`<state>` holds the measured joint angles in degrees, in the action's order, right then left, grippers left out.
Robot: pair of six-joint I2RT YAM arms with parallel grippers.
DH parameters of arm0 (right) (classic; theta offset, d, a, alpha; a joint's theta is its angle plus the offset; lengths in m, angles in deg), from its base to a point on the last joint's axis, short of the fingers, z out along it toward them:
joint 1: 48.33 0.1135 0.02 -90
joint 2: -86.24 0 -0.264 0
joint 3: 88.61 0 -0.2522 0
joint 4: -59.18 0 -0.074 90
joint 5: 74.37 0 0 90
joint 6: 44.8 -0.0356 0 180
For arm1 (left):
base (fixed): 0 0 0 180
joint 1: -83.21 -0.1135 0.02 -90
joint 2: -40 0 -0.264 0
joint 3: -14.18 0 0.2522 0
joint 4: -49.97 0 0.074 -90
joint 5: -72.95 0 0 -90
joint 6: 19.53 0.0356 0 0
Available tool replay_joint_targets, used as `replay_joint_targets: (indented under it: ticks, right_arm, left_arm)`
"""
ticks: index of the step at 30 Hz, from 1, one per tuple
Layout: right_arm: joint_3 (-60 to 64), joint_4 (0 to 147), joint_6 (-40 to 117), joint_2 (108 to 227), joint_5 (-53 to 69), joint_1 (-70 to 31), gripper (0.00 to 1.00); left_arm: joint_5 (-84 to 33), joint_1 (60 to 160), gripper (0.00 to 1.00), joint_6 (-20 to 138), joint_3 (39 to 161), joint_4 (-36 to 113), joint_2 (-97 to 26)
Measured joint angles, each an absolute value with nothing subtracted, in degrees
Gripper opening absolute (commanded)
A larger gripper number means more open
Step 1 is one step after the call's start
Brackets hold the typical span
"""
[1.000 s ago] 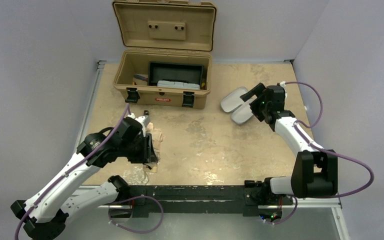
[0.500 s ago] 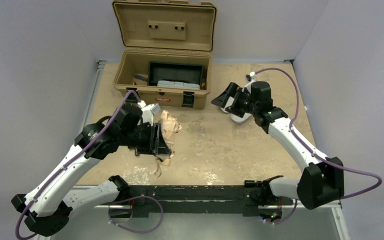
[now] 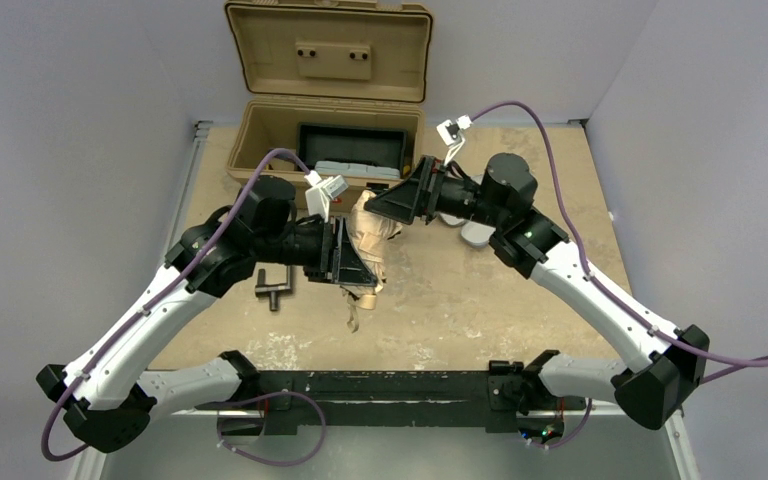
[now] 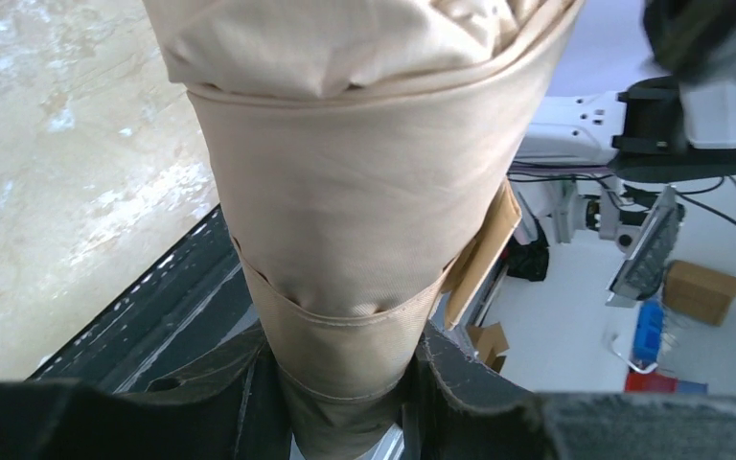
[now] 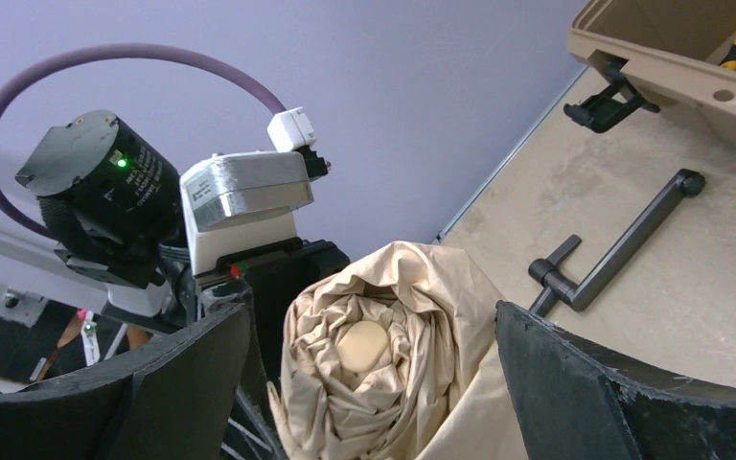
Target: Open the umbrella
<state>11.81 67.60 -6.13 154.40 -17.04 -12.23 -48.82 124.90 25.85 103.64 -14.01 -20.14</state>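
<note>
Umbrella [image 3: 370, 240] folded, hanging mid-frame in the top view | left hand [image 3: 345, 262] clamping its lower end | right hand [image 3: 400, 203] gaping wide around the tip, not touching | advising: centring before closing, then pulling straight along its axis.

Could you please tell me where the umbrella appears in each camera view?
Top external: the umbrella is at centre.
Left wrist: the umbrella fills the middle.
Right wrist: the umbrella is bottom centre, seen end-on.
Shared landmark: the mottled tan table, in all three.
</note>
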Motion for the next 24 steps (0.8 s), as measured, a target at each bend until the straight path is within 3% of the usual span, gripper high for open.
replay_joint_targets:
  ticks: [4, 7, 11, 13, 14, 16, 19, 21, 24]
  right_arm:
    - [10.19, 68.34, -6.22, 157.61, -16.58, -9.74, 0.98]
    - [8.81, 69.67, -6.00, 160.06, -16.18, -8.26, 0.85]
    - [7.87, 70.57, -5.19, 161.33, -15.97, -7.16, 0.29]
    - [7.50, 70.81, -4.51, 161.35, -15.92, -6.95, 0.05]
    - [7.46, 70.85, -4.90, 161.35, -15.92, -6.90, 0.00]
    - [7.15, 70.94, -5.52, 161.35, -15.77, -6.90, 0.00]
    - [6.98, 71.38, -5.14, 161.35, -15.81, -6.90, 0.00]
    - [6.85, 72.29, -4.55, 161.35, -15.92, -6.90, 0.00]
    - [6.82, 74.37, -4.31, 161.35, -15.83, -6.92, 0.00]
  left_arm:
    - [-50.13, 124.90, 0.00, 24.08, 103.53, -10.90, -20.21]
    - [-50.28, 124.90, 0.00, 23.21, 103.53, -10.82, -20.54]
    - [-50.22, 124.88, 0.00, 22.97, 103.53, -11.25, -21.37]
    - [-49.98, 124.88, 0.00, 23.01, 103.53, -11.87, -21.74]
    - [-49.69, 124.90, 0.02, 23.10, 103.53, -11.87, -21.78]
    - [-48.95, 124.90, 0.23, 23.38, 103.53, -11.87, -21.83]
    - [-48.53, 124.96, 0.74, 23.54, 103.53, -11.80, -21.80]
    - [-47.99, 125.01, 0.97, 23.71, 103.53, -11.60, -21.69]
    - [-46.41, 124.94, 1.00, 23.25, 103.53, -10.93, -20.14]
